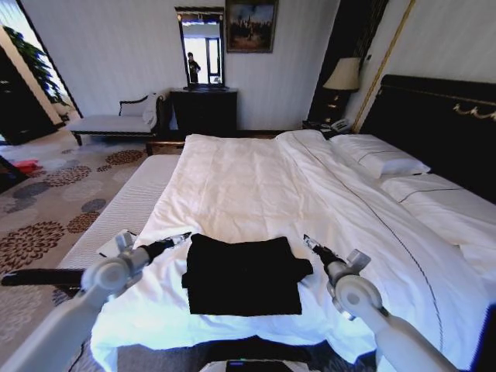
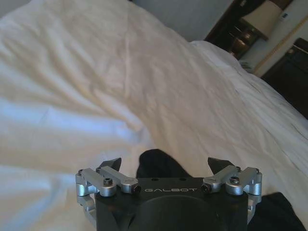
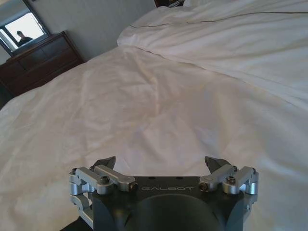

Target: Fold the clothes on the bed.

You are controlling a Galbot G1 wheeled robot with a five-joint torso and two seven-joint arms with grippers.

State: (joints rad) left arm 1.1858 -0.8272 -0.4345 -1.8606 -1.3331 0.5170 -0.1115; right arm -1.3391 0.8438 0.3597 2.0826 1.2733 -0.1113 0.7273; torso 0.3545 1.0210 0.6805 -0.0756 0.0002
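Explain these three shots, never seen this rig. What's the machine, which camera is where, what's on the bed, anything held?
It is a wheeled robot with two arms, each ending in a two-finger gripper. The wide picture comes from a camera on its head, looking down at the bed. There the left gripper shows on the left and the right gripper on the right. The other two pictures come from cameras on the wrists, each looking out past its own gripper: the left gripper in one, the right gripper in the other.

On the white duvet lies a black T-shirt, already folded into a rough rectangle near the bed's foot. One gripper sits at each side of it. Both are open and hold nothing.
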